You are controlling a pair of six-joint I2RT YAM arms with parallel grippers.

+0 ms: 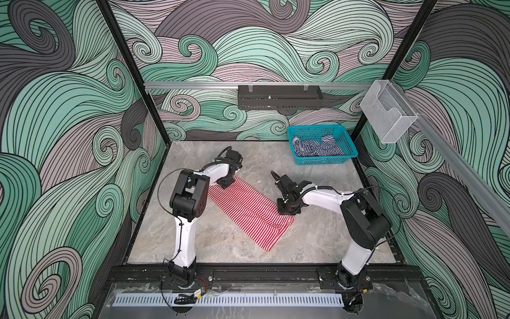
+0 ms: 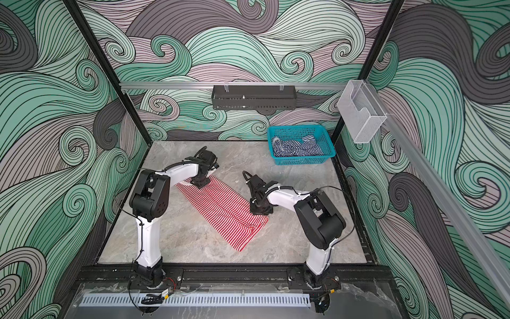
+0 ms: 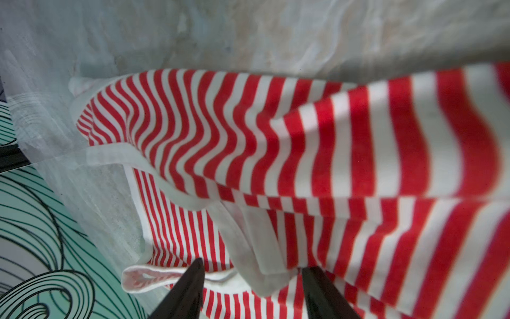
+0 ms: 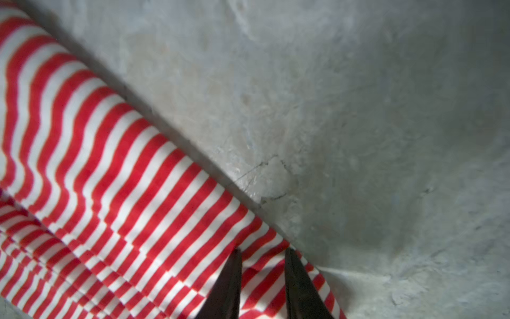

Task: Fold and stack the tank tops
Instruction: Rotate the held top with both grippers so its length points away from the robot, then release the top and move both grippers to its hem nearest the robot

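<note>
The red-and-white tank top [image 1: 248, 210] [image 2: 223, 205] lies folded into a long strip, slanting across the marble table. My left gripper [image 1: 226, 184] [image 3: 252, 269] is open over its far left end, with a pale trim strap [image 3: 262, 248] between the jaws. At the strip's right edge my right gripper [image 1: 287, 211] [image 4: 262, 251] pinches a puckered ridge of the striped cloth [image 4: 124, 193]. The navy-and-white tank top [image 1: 317, 147] [image 2: 296, 146] lies crumpled in the teal basket [image 1: 323, 160] [image 2: 303, 160] at the back right.
A black perforated tray [image 1: 280, 100] hangs on the back rail. A white wire-mesh holder [image 1: 386, 113] is fixed to the right rail. Bare marble [image 1: 317, 237] shows in front of and to the right of the red strip.
</note>
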